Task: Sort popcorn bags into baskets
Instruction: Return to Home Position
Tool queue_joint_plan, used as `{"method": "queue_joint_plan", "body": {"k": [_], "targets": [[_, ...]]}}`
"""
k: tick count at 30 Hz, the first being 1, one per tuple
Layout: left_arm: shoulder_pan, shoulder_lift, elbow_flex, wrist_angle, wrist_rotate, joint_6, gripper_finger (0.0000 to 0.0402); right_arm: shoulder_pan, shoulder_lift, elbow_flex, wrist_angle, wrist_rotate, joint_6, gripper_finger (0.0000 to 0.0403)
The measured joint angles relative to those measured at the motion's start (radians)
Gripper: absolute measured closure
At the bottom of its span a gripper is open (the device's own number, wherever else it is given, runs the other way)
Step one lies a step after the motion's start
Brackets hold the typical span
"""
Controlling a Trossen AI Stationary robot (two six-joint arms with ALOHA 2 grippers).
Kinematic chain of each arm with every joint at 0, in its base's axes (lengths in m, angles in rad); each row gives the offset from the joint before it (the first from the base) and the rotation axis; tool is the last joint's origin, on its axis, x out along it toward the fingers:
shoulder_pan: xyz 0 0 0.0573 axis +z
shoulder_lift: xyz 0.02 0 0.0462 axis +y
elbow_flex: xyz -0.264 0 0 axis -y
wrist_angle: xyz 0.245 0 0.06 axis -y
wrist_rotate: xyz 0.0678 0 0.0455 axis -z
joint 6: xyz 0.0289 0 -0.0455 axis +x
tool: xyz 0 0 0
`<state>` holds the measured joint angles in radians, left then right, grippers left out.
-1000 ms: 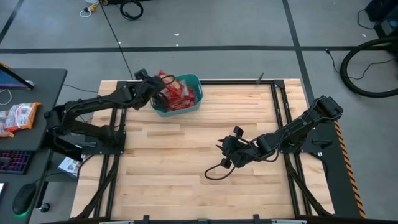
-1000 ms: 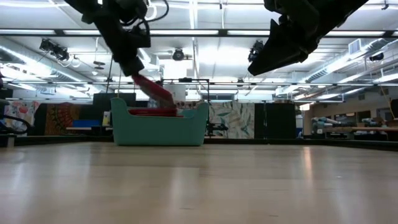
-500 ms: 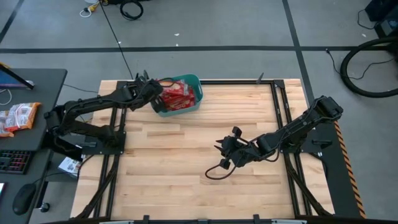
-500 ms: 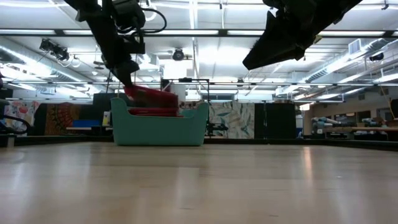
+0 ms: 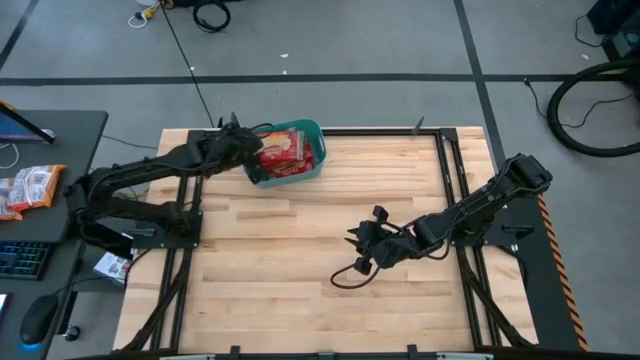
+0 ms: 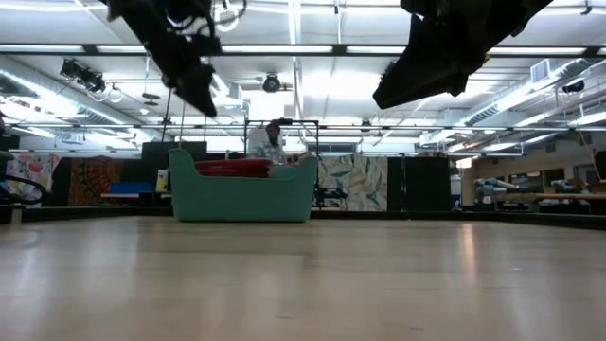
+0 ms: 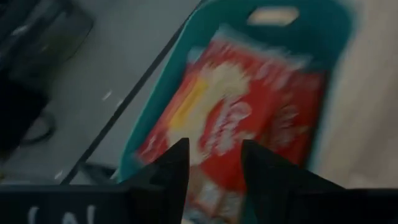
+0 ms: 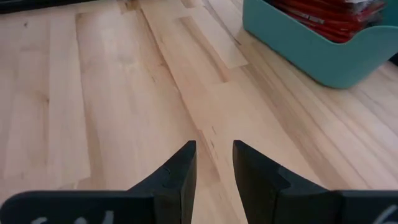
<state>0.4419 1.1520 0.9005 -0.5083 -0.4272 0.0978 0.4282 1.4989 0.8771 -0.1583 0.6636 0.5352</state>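
Teal tub [image 5: 313, 135] sat at the desk's [image 5: 300, 270] far edge, toward the far-left corner. The popcorn bags [image 5: 282, 152] were piled inside it, and the red tops just cleared the rim in the low view [image 6: 232, 167]. No red packet showed loose on the wood, so sorting looked done.

Left gripper [image 5: 243, 146] hovered over the tub's left rim. Its fingers [image 7: 174, 171] were parted with nothing between them, and the top bag was visible through the gap. It was probably that high so a lift-out wouldn't snag the pile.

Right gripper [image 5: 355, 245] hung above the bare middle of the desk, well apart from the tub. Its fingers [image 8: 180, 165] were slightly apart and empty (only wood grain under them), so it looked like it was waiting out of the other arm's way.

Judgement: what remained was pulling both arms back to rest. The risk was the left arm clipping the tub rim as it went
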Motion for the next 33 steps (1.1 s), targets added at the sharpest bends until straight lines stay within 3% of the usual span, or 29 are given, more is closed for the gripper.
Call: {"method": "queue_joint_plan", "body": {"k": [7, 9, 15, 24, 33], "targets": [[-0.06, -0.139, -0.061, 0.117, 0.311, -0.007, 0.0259, -0.013, -0.017, -0.001, -0.026, -0.013, -0.031, 0.0293], [-0.088, -0.178, -0.106, 0.162, 0.355, -0.009, 0.026, -0.021, -0.027, -0.001, -0.035, -0.024, -0.034, 0.0295], [-0.153, -0.304, -0.242, 0.301, 0.363, -0.033, 0.026, -0.047, -0.14, -0.1, 0.016, -0.037, -0.038, 0.0312], [-0.216, -0.504, -0.392, 0.442, 0.396, -0.072, 0.026, -0.115, -0.381, -0.393, 0.302, -0.091, -0.041, 0.0326], [-0.245, -0.717, -0.528, 0.517, 0.399, -0.12, 0.0261, -0.151, -0.602, -0.543, 0.36, -0.101, -0.059, 0.0326]]}}
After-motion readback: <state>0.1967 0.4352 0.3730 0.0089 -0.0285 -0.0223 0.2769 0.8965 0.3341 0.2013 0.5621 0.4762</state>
